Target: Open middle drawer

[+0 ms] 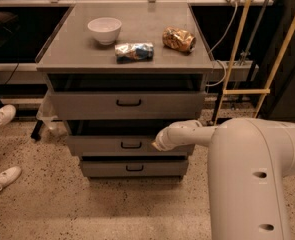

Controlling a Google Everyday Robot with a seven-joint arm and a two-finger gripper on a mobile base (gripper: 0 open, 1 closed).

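The middle drawer [99,146] is a grey metal drawer with a small black loop handle [131,145], set between a larger top drawer [87,105] and a smaller bottom drawer [104,169]. Its front stands a little out from the cabinet, with a dark gap above it. My gripper [156,144] is at the end of the white arm, against the drawer front just right of the handle. Its tip is hidden by the wrist.
On the cabinet top [77,54] are a white bowl [104,30], a blue snack bag [133,52] and a brown snack bag [178,38]. My white arm body [252,179] fills the lower right. Yellow poles [235,54] stand to the right. White shoes [1,116] are on the floor at the left.
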